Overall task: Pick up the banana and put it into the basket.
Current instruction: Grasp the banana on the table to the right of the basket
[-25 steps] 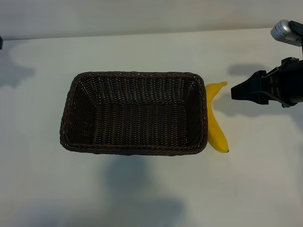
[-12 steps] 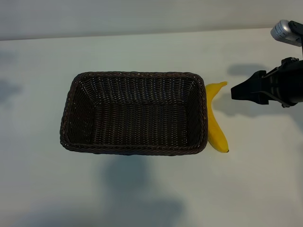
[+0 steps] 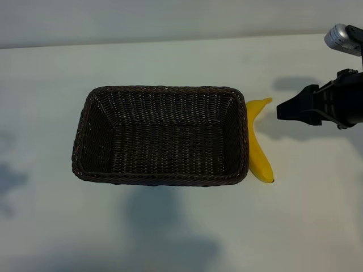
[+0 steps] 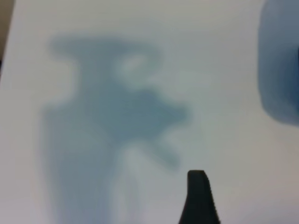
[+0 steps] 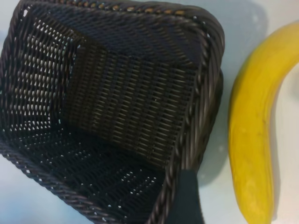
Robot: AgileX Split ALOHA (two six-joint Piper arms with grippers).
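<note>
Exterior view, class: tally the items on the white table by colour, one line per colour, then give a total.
Bright-yellow (curved smooth banana): 1
Dark-brown (rectangular woven wicker basket): 1
Total: 2

One banana (image 3: 258, 145), one basket (image 3: 160, 136), on one table (image 3: 170, 62).

A pale table (image 3: 170, 238) is carrying two things. A basket (image 3: 160, 177) is sitting on it near the middle, open side up, its long sides running along the table's far edge. A banana (image 3: 258, 144) is lying flat on the table just beside the basket's right end, its length running along that short side, its stem end pointing toward the table's far right corner.
</note>
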